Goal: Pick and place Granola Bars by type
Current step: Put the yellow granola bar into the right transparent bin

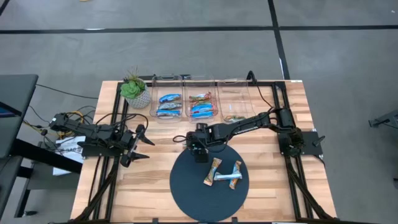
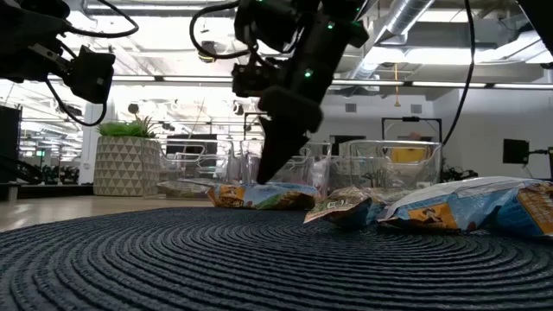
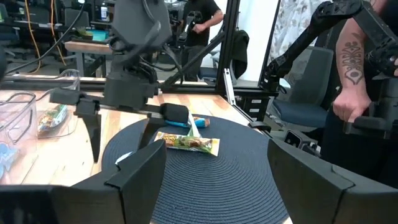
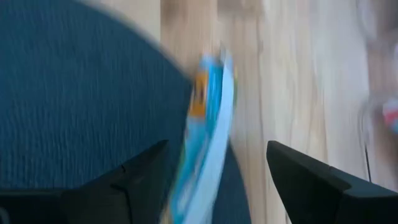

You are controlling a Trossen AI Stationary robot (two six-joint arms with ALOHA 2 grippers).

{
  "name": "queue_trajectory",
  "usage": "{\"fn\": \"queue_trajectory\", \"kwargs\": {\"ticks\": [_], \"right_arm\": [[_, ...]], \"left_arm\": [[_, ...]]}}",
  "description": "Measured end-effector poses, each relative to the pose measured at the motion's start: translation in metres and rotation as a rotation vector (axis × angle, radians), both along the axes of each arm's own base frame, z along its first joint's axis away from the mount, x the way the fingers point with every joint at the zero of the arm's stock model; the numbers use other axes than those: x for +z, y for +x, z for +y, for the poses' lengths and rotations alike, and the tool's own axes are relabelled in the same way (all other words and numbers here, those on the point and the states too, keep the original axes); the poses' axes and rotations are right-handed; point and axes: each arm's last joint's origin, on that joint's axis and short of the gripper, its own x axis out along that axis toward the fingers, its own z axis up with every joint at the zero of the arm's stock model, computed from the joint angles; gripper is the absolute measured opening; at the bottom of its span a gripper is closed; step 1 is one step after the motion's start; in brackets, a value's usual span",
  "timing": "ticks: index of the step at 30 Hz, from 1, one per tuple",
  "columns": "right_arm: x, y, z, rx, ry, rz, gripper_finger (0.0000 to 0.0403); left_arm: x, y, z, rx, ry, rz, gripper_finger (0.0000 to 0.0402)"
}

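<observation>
On the dark round mat (image 1: 199, 193) lie a tan granola bar (image 1: 214, 171) and two more bars (image 1: 231, 175) beside it. My right gripper (image 1: 198, 152) hangs over the mat's far left edge, slanting down, open. In the right wrist view a blue-and-white bar (image 4: 208, 124) lies across the mat's edge between its open fingers (image 4: 216, 146); I cannot tell that they touch it. That bar is hidden under the gripper in the high view. My left gripper (image 1: 146, 143) waits open and level near the table's left edge.
Three clear bins stand in a row at the far side: the left one (image 1: 168, 104) holds blue bars, the middle one (image 1: 202, 104) orange and blue bars, the right one (image 1: 235, 99) a single bar. A potted plant (image 1: 135, 93) stands beside them. A person (image 3: 354, 93) stands past the table's right edge.
</observation>
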Motion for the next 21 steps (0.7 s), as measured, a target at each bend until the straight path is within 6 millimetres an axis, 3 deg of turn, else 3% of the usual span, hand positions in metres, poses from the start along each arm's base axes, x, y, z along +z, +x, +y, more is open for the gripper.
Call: {"fn": "queue_trajectory", "kwargs": {"ticks": [21], "right_arm": [[-0.014, 0.001, -0.001, 0.006, 0.021, 0.009, 0.0264]], "left_arm": [[0.0, 0.0, 0.0, 0.0, 0.0, 0.0, 0.0274]]}}
